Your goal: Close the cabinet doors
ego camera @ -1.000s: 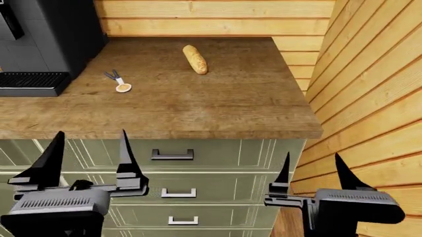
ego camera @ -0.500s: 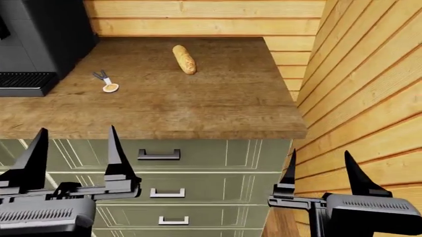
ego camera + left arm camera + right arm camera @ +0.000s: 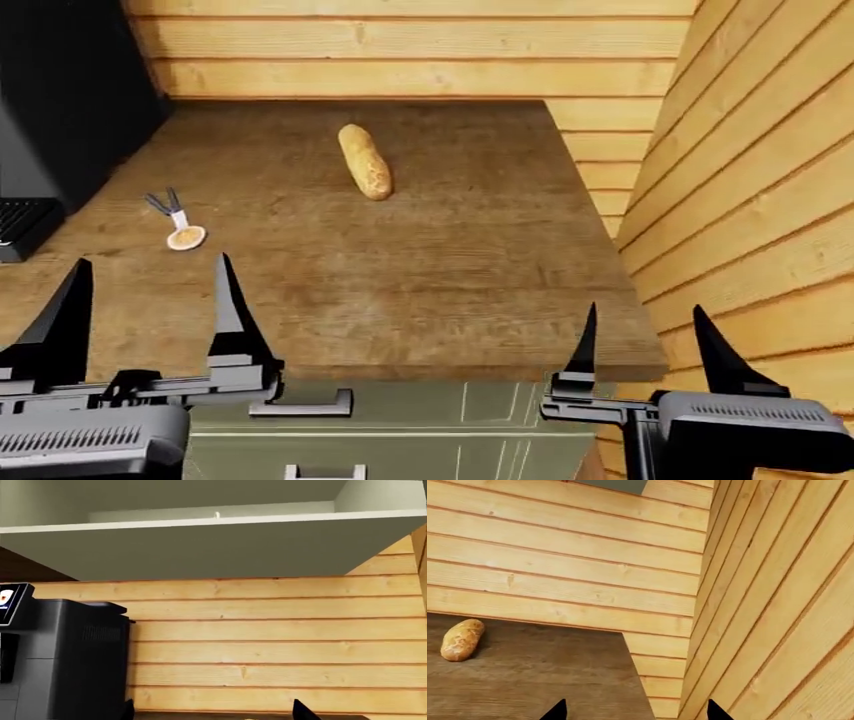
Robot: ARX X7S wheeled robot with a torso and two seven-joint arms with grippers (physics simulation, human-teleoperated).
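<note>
From my left wrist camera I can see the upper cabinet [image 3: 220, 545] hanging on the plank wall above the counter: pale grey-green, seen from underneath, with its flat bottom panel filling the view and the shaded interior visible above the front edge, so it looks open; I cannot make out the doors themselves. Inside, only one tiny pale object shows at the shelf edge, too small to identify. That cabinet sits well above both grippers. In the head view my left gripper [image 3: 144, 310] hovers over the front edge of the wooden countertop [image 3: 441, 270], fingers spread wide and holding nothing. My right gripper [image 3: 643, 345] hangs near the countertop's front right corner, also spread and empty. On the countertop a bread roll [image 3: 364, 161] lies toward the back, a small spoon-like utensil [image 3: 175, 222] rests left of it, and a black coffee machine [image 3: 63, 660] stands at the far left. Below the countertop's front edge are green drawers [image 3: 441, 425] with metal handles.
</note>
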